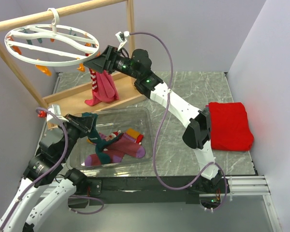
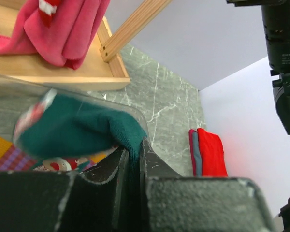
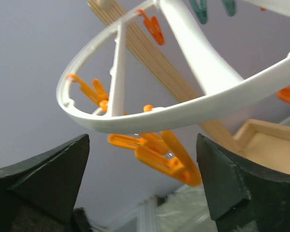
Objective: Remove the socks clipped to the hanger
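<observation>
Evidently soft, light and limp, the pink and striped socks [image 1: 100, 87] dangle below the hanger [image 1: 7, 42], upper left; grip high, near the orange clip [image 3: 159, 154]. The right claw [image 3: 142, 179] is spread there; the left claw [image 2: 135, 152] pinches a teal sock [image 2: 77, 128] over the tub [image 1: 146, 116].

Pale lilac walls [image 1: 193, 29] w/ grey marble-look table [image 1: 193, 92]

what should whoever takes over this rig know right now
Left gripper shut on a teal sock over the clear bin.
Right gripper open, up at the hanger beside an empty orange clip.
Several socks already lie in the bin.
Pink sock and striped sock hang from the hanger over the wooden base; they look still clipped.
To do: drop the teal one, check those two.
</observation>
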Controlling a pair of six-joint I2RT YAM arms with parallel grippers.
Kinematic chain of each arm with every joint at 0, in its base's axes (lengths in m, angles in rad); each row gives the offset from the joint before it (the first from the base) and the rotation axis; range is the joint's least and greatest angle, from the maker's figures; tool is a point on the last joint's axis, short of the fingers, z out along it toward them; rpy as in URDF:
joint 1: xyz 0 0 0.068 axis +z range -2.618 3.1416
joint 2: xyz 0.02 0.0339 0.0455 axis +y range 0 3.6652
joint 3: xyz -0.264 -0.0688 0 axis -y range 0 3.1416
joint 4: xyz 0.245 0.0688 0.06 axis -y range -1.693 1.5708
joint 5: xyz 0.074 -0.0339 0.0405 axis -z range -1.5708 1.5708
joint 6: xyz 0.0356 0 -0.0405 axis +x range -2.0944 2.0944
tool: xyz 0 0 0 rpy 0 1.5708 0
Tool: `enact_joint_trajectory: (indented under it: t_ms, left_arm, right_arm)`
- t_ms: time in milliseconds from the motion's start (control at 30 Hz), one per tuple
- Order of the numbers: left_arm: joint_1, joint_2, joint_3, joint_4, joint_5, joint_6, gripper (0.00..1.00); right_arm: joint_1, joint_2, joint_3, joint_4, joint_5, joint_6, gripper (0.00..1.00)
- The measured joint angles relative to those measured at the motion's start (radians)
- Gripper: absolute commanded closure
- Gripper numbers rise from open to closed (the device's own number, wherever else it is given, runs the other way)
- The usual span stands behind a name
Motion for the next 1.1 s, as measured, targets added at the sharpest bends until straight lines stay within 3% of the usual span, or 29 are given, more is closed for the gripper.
enact_joint_trajectory:
  t_ms: [200, 500, 667, 867, 1033, 1100]
  left_arm:
    - [0.000, 0.011, -0.027, -0.057, 0.027, -0.038, 0.85]
    - [0.000, 0.139, -0.050, -0.058, 0.179, 0.041, 0.76]
    - [0.000, 0.340, 0.001, -0.030, 0.377, 0.179, 0.72]
    - [0.000, 0.692, 0.074, -0.005, 0.606, 0.311, 0.82]
    - [0.000, 0.771, 0.070, -0.065, 0.615, 0.360, 0.80]
    - [0.000, 0.753, 0.070, -0.089, 0.586, 0.365, 0.68]
  right_arm:
    - [-0.001, -0.029, -0.058, -0.065, 0.036, -0.063, 0.00]
    - [-0.009, -0.335, -0.534, -0.230, 0.168, -0.228, 0.00]
    - [-0.028, -0.556, -0.800, -0.245, 0.225, -0.296, 0.00]
    - [-0.047, -0.750, -1.004, -0.246, 0.291, -0.364, 0.00]
    - [-0.049, -0.849, -1.116, -0.229, 0.311, -0.393, 0.00]
    - [-0.049, -0.872, -1.149, -0.223, 0.302, -0.397, 0.00]
